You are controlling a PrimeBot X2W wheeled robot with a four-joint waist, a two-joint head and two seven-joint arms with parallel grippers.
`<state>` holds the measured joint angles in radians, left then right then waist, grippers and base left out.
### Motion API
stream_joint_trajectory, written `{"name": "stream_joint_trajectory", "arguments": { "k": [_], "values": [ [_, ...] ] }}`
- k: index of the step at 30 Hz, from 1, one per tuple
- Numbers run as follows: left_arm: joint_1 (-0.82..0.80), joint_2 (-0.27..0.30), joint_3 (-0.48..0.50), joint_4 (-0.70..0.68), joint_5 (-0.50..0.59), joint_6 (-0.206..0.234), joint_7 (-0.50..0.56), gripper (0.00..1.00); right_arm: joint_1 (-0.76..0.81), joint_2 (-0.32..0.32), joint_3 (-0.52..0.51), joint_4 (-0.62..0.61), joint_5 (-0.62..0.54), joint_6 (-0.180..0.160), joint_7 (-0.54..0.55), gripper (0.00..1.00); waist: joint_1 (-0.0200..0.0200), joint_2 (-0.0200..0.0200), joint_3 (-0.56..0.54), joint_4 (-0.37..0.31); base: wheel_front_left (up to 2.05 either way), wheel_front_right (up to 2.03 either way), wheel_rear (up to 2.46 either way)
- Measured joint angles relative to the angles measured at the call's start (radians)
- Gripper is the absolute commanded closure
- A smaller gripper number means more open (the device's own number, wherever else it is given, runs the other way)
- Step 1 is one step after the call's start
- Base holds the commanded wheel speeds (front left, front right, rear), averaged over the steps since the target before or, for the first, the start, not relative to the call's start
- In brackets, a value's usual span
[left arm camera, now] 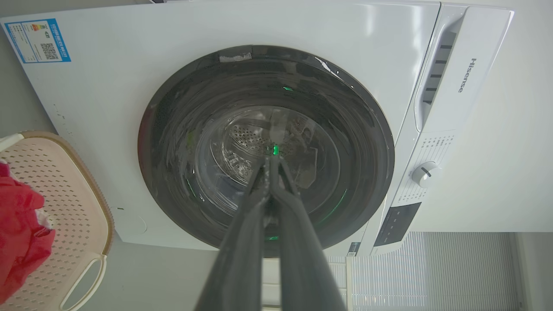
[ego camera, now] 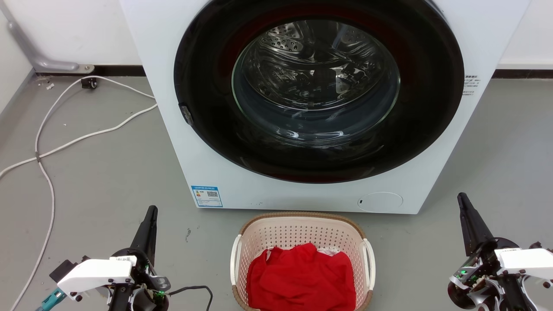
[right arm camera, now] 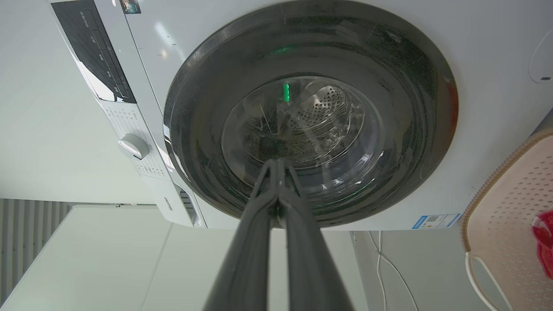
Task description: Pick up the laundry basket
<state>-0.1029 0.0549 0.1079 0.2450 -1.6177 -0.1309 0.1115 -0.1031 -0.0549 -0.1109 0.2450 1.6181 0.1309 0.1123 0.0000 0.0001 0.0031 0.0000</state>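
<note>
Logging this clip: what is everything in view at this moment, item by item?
washing machine: one, white with a dark round door, shut, against the back wall
blue label: one, on the machine's lower front corner, on the robot's left
laundry basket: one, pale pink with a brown rim and white handles, on the floor in front of the machine
red garment: one, lying inside the basket
white cable: two strands, on the grey floor to the left of the machine
grey pipe: one, along the wall at far left
left gripper: dark fingers together, left of the basket, apart from it
right gripper: dark fingers together, right of the basket, apart from it
</note>
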Motion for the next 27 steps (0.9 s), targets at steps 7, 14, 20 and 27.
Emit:
{"name": "stream_joint_trajectory", "arguments": {
  "k": [7, 14, 20, 27],
  "values": [
    [0.000, -0.001, 0.000, 0.000, 0.000, 0.000, 0.000, 1.00, 0.000, 0.000, 0.000, 0.000, 0.000, 0.000, 0.000, 1.00, 0.0000, 0.0000, 0.000, 0.000, 0.00, 0.00, 0.00],
    [0.000, -0.001, 0.001, 0.000, 0.000, 0.000, 0.000, 1.00, 0.000, 0.000, -0.001, 0.000, 0.000, 0.000, 0.000, 1.00, 0.0000, 0.0000, 0.000, 0.000, 0.00, 0.00, 0.00],
    [0.000, -0.001, 0.001, 0.000, 0.003, 0.000, 0.000, 1.00, 0.000, 0.001, -0.001, 0.000, 0.000, 0.000, 0.001, 1.00, 0.0000, 0.0000, 0.000, 0.000, 0.00, 0.00, 0.00],
    [0.011, -0.004, -0.001, 0.016, 0.003, 0.000, 0.000, 0.00, 0.012, 0.002, 0.000, 0.016, 0.000, 0.000, 0.001, 0.00, 0.0000, 0.0000, 0.000, 0.000, 0.00, 0.00, 0.00]
  ]
}}
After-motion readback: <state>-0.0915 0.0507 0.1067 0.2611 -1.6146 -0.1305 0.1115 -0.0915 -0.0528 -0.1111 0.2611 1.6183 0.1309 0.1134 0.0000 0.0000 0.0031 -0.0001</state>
